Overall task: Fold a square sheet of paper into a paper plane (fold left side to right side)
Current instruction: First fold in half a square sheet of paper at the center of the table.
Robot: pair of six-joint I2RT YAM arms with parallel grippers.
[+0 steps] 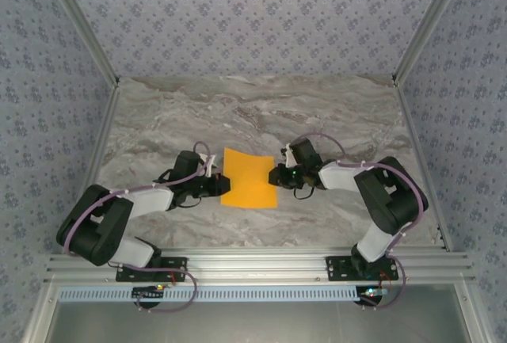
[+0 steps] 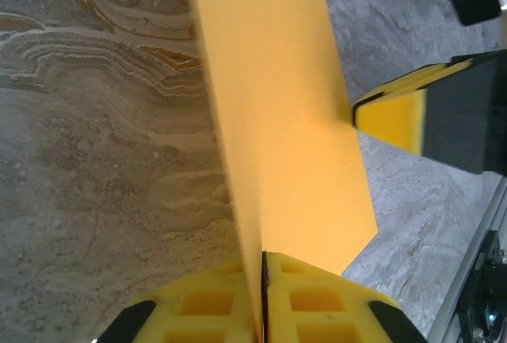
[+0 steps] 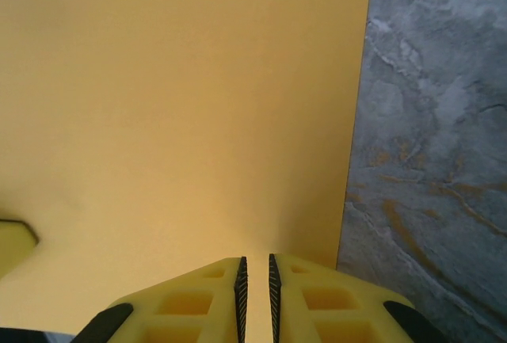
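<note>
Marble table (image 1: 238, 113): one sheet (image 1: 249, 178); left gripper (image 1: 219, 186), right gripper (image 1: 274, 177).

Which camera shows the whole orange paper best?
The top external view: the whole paper shows. The left wrist view sees it steeply slanted; the right wrist view sees part up close.

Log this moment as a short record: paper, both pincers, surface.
paper: square sheet of paper, orange-yellow, no crease visible, lying between the two arms
left pincer: shut on the sheet's left edge
right pincer: closed to a thin slit on the opposite edge
surface: marble-patterned table
</note>
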